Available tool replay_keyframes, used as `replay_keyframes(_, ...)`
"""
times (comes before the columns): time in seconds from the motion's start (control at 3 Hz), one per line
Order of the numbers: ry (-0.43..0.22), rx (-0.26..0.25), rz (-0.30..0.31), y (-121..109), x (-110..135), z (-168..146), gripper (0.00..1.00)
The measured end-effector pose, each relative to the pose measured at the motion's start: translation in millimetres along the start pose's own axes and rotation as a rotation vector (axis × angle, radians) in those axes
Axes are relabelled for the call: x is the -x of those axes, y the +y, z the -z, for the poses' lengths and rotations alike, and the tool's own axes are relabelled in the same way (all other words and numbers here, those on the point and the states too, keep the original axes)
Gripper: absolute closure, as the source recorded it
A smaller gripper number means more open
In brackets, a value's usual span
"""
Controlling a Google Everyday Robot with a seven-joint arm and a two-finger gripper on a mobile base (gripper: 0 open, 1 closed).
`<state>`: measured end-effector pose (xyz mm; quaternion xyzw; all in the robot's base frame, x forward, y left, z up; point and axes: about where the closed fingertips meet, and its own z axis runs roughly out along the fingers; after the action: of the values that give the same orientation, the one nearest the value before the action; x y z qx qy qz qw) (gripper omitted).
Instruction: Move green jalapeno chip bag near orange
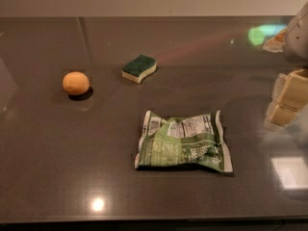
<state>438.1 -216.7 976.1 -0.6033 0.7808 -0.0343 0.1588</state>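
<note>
The green jalapeno chip bag lies flat on the dark countertop, right of centre, with its white nutrition label facing up. The orange sits at the left, well apart from the bag. The gripper is at the right edge of the view, to the right of the bag and slightly farther back, holding nothing and not touching the bag. Only its cream-coloured fingers and part of the arm show.
A green-topped yellow sponge lies at the back, between the orange and the bag. Bright light reflections show on the counter at the front and the right. The counter's front edge runs along the bottom of the view.
</note>
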Motion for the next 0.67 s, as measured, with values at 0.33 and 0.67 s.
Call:
replay_keyframes(0.33,0.0,0.0,0.0,0.0,0.0,0.0,0.0)
replay_keyframes(0.67,-0.021,0.043,0.017,2.8,8.5,-5.2,0.0)
